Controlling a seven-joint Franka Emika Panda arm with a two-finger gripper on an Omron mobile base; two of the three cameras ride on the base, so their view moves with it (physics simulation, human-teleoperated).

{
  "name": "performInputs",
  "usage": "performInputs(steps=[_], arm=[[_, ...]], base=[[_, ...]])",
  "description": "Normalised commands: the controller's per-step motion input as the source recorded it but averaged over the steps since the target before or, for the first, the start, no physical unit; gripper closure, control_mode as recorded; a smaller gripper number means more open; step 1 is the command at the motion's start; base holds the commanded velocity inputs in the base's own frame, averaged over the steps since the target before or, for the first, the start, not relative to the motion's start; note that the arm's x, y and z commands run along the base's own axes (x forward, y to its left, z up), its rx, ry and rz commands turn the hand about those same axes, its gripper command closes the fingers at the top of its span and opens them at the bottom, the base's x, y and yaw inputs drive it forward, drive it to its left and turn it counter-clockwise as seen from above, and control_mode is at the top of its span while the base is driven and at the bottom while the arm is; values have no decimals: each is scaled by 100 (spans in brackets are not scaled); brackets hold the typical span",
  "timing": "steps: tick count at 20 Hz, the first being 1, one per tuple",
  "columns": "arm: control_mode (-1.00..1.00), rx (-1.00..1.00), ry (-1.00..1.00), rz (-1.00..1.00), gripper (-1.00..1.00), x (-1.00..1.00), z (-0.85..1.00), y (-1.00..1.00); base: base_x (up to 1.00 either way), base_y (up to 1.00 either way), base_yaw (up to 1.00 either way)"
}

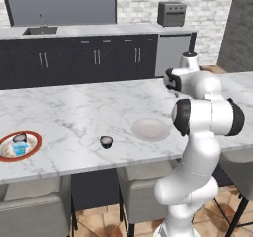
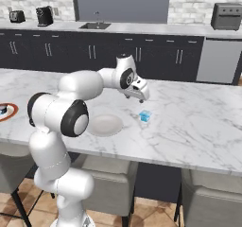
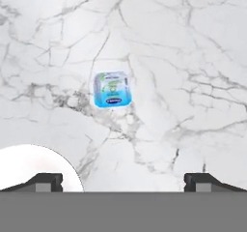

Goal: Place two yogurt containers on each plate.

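I take the grey plate (image 1: 150,129) as my reference. It sits on the marble counter (image 1: 74,107) with nothing on it. In the right base view a light blue yogurt cup (image 2: 145,116) stands on the bare marble just to the right of this plate, apart from its rim. In the left base view a dark yogurt cup (image 1: 106,141) stands left of the plate on the counter, also not touching it. Well to the left of it, at the counter end, I see the red-rimmed plate (image 1: 20,145) holding a light blue cup (image 1: 20,148) with a dark cup (image 1: 20,138) just behind it. The gripper (image 3: 123,181) hangs over the counter between the grey plate and the light blue cup, jaws spread wide, holding nothing; the hand view has that cup ahead of the fingertips (image 3: 46,181).
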Motion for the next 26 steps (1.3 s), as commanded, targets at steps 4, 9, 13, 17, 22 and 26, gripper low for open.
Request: performInputs(steps=[4, 9, 13, 17, 22, 26], arm=[[-100, 2, 8, 0, -100, 56, -29, -28], [-100, 6, 15, 0, -100, 56, -26, -20], [-100, 5, 16, 0, -100, 56, -23, -11], [-100, 1, 17, 0, -100, 53, -21, -1], [-100, 0, 18, 0, -100, 42, -25, -3], [-100, 0, 14, 0, -100, 21, -34, -13]], base=[[0, 0, 0], [0, 0, 0], [0, 0, 0], [0, 0, 0], [0, 0, 0], [0, 0, 0]])
